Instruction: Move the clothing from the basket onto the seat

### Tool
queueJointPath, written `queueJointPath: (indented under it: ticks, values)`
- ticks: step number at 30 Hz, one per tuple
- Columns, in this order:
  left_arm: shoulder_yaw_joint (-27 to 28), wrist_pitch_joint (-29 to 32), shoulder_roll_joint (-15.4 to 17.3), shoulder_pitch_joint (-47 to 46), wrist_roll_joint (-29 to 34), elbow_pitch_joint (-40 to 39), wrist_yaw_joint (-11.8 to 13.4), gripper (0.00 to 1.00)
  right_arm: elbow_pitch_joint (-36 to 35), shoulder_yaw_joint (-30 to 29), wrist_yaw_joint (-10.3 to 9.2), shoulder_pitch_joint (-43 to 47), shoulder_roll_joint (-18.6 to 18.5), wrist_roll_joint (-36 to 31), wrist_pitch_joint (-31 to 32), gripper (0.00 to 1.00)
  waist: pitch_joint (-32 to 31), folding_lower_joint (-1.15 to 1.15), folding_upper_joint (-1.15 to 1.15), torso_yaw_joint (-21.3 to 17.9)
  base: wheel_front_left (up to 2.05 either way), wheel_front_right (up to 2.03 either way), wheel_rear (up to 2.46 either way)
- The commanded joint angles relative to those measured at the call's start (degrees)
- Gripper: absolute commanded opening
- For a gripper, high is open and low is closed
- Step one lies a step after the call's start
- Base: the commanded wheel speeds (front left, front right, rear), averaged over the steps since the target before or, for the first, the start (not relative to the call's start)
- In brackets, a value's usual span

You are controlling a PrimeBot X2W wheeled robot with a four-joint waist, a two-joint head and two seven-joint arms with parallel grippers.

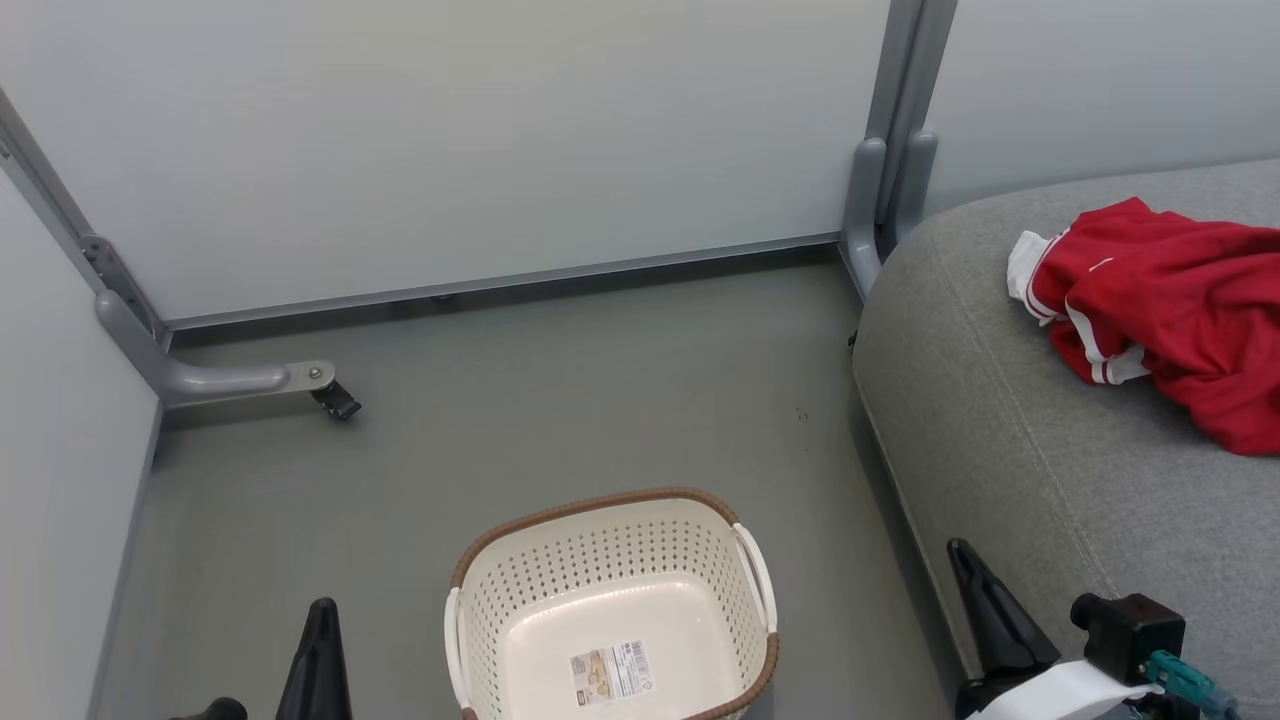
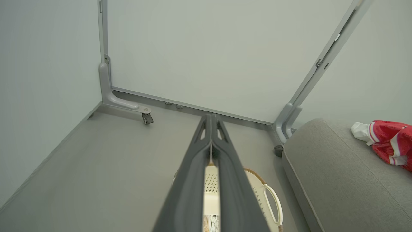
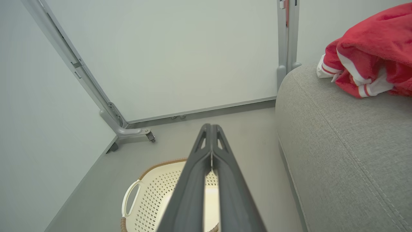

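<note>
— Head camera first: where is the clothing?

— A soft, bright red fabric garment [image 1: 1170, 300] with white stripes lies crumpled on top of the large grey upholstered seat [image 1: 1000, 450], toward the right edge of the view. It is well apart from the cream-white perforated plastic basket [image 1: 600, 545] with its brown woven-look rim. The basket stands on the grey floor [image 1: 550, 400] just beside the seat, with a paper label [image 1: 612, 672] on its pale bottom.

— And the claws there?

— The left gripper [image 1: 321, 625] pokes up at the lower left beside the basket. The right gripper [image 1: 975, 580] is at the lower right, overlapping the seat's edge. Each shows as one dark spike, so from here I cannot tell the gap.

— Left wrist camera?

— Its two long dark fingers [image 2: 190, 180] meet at the tips, closed on nothing, above the basket. The basket's white handle and label peek out beside and between them. The garment sits on the seat at the far right. Ahead are a pale panel wall [image 2: 199, 58] and a small black caster [image 2: 148, 119] on a grey metal foot.

— Right wrist camera?

— Its fingers [image 3: 231, 193] are pressed together at the tips, holding nothing, over the basket's rim. The seat rises at the right, and the red garment is heaped on it at the upper right, clear of the claw.
</note>
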Motion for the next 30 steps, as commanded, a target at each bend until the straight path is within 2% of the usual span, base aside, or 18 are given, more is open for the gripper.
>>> queueJointPath:
  ticks: [1,30]
  values:
    - [0.4,0.4,0.6,-2.0,-2.5,-0.4,-0.4,0.00,-0.5,-0.5,-0.01,-1.9,-0.4,2.7,0.4,0.00,0.0,0.00,0.00,0.0,0.00,0.00,0.00]
    - [2.1,5.8,1.8,-8.8,-28.5,4.3,-2.6,0.00,1.8,-4.0,-0.02,-5.5,-0.6,29.4,5.8,0.00,0.7,0.00,0.00,0.2,0.00,0.00,0.00]
